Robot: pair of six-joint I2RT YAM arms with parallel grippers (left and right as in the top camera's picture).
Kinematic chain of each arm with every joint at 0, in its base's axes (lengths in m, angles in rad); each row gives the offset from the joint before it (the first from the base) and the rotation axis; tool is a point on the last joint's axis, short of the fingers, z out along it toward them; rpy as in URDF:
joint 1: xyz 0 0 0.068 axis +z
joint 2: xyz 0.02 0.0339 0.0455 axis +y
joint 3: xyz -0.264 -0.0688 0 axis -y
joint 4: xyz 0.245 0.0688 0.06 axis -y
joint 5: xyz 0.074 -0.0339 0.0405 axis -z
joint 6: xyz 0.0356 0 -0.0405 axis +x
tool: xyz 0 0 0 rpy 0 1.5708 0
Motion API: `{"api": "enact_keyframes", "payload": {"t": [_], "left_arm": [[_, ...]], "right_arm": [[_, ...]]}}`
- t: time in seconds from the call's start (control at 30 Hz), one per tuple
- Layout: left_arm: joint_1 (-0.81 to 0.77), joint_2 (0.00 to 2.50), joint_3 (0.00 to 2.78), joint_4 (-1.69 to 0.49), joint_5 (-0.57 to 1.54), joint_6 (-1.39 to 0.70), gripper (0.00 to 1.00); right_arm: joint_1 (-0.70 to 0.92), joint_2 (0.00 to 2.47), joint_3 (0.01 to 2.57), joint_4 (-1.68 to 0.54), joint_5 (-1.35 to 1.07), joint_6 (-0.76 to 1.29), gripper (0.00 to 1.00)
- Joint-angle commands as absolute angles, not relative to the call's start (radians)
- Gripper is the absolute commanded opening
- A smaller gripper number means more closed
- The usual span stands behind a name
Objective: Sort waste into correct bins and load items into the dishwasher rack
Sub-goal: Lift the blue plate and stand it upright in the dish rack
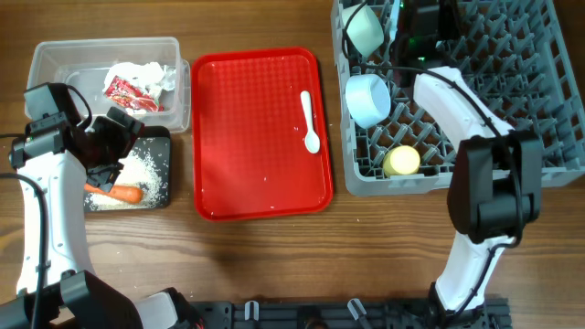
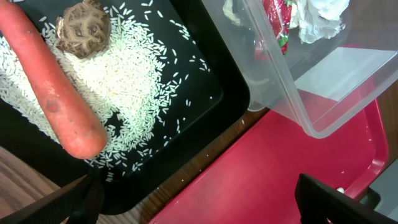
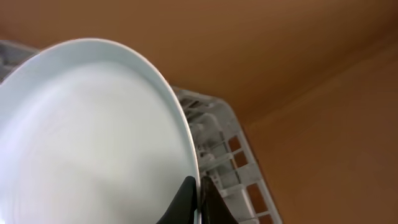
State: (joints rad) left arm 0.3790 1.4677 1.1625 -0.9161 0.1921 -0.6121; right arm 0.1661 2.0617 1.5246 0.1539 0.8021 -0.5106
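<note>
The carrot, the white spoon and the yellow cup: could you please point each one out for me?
carrot (image 2: pixel 53 87), left wrist view, middle of its orange body.
white spoon (image 1: pixel 308 117), overhead view, middle of its handle.
yellow cup (image 1: pixel 401 162), overhead view, centre of its round top.

Plate pinched at its rim
The pincer (image 3: pixel 198 190) has both dark fingers closed on the edge of a pale-blue plate (image 3: pixel 93 143), which spreads up and left of it. A grey rack (image 3: pixel 227 149) sits just behind, to the right.
</note>
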Motion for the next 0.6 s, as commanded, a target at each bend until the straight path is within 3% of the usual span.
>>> {"api": "enact_keyframes", "payload": {"t": [0.0,0.03,0.07,0.23,0.33,0.47,0.57], "left_arm": [[0.384,1.462,1.163,-0.913,0.201,-0.614,1.00],[0.384,1.462,1.163,-0.913,0.201,-0.614,1.00],[0.384,1.462,1.163,-0.913,0.201,-0.614,1.00],[0.384,1.462,1.163,-0.913,0.201,-0.614,1.00],[0.384,1.462,1.163,-0.913,0.201,-0.614,1.00],[0.384,1.462,1.163,-0.913,0.201,-0.614,1.00],[0.384,1.462,1.163,-0.913,0.201,-0.614,1.00]], "right_arm": [[0.194,2.085,1.530,0.144,0.765,-0.521,0.28],[0.203,2.084,1.530,0.154,0.776,-0.520,0.67],[0.212,2.083,1.530,0.170,0.806,-0.511,0.97],[0.259,1.979,1.530,0.140,0.861,-0.418,1.00],[0.321,1.850,1.530,-0.038,0.854,-0.317,1.00],[0.473,1.725,1.530,-0.402,0.585,-0.148,1.00],[0.553,1.714,1.530,-0.590,0.191,0.002,1.00]]}}
